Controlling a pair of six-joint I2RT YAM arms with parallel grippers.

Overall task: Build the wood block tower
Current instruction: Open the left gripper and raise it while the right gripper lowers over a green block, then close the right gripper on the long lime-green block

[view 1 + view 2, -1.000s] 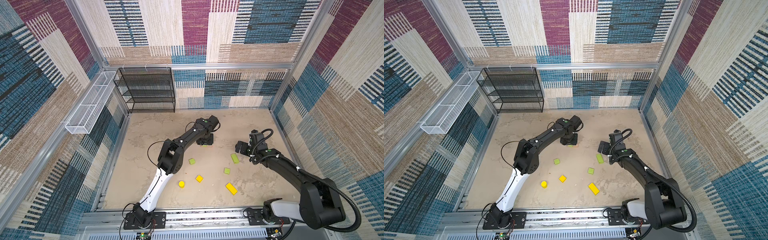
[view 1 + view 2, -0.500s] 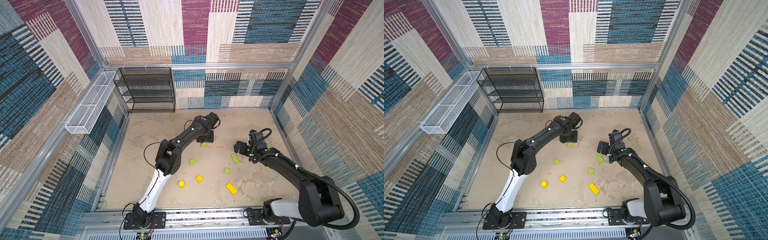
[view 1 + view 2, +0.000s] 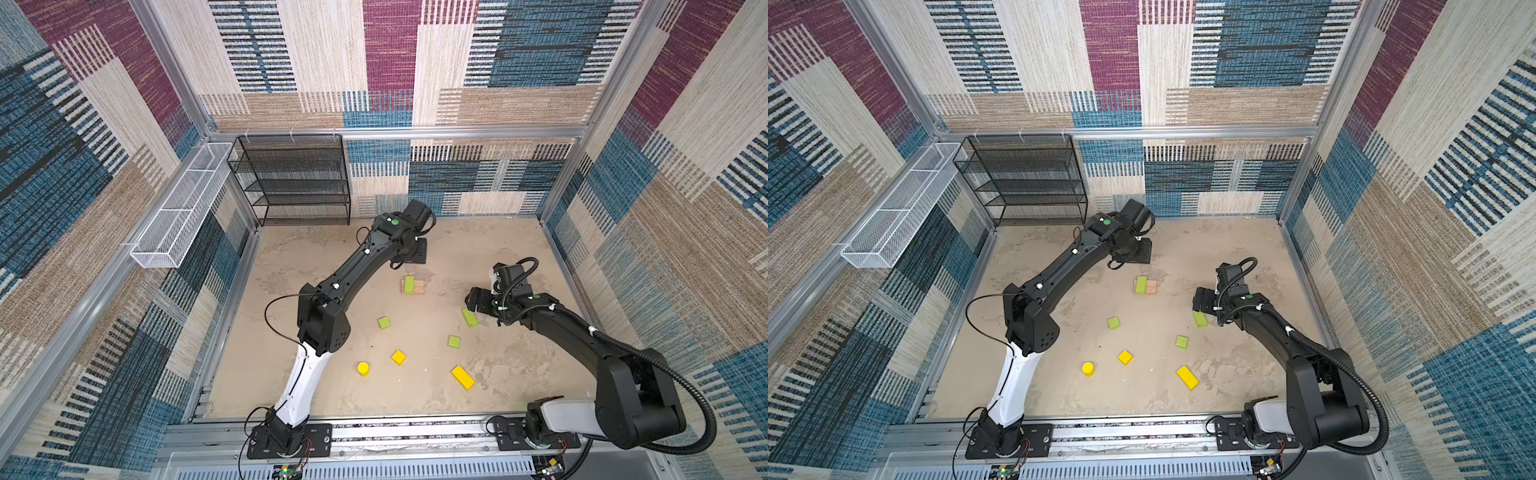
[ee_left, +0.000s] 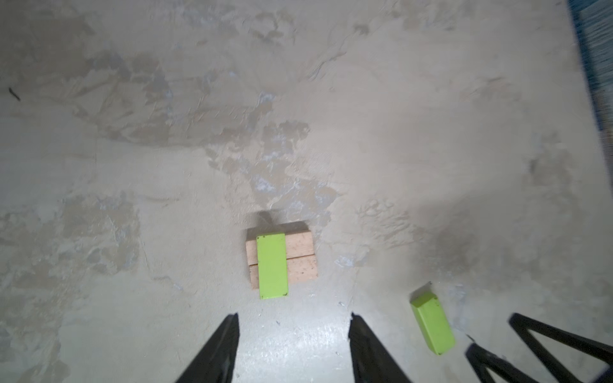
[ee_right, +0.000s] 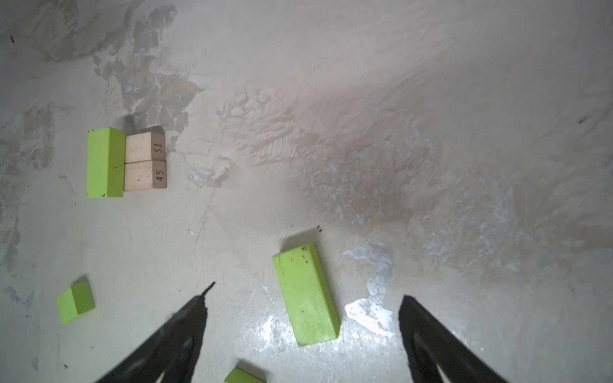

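your left tool (image 4: 294, 316) is released, fingers apart and empty, above the counter (image 4: 132, 165). in a top view the tower (image 3: 412, 286) sits at its 6 o'clock: one long lime-green block (image 4: 272, 265) lying across two tan planks (image 4: 300, 255). your right tool (image 5: 306, 291) is spread wide, straddling a second long lime-green block (image 5: 306, 315), neither finger touching it.

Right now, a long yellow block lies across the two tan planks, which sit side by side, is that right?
No. The long block across the two tan planks is lime-green, not yellow; the right wrist view shows it. The planks do sit side by side.
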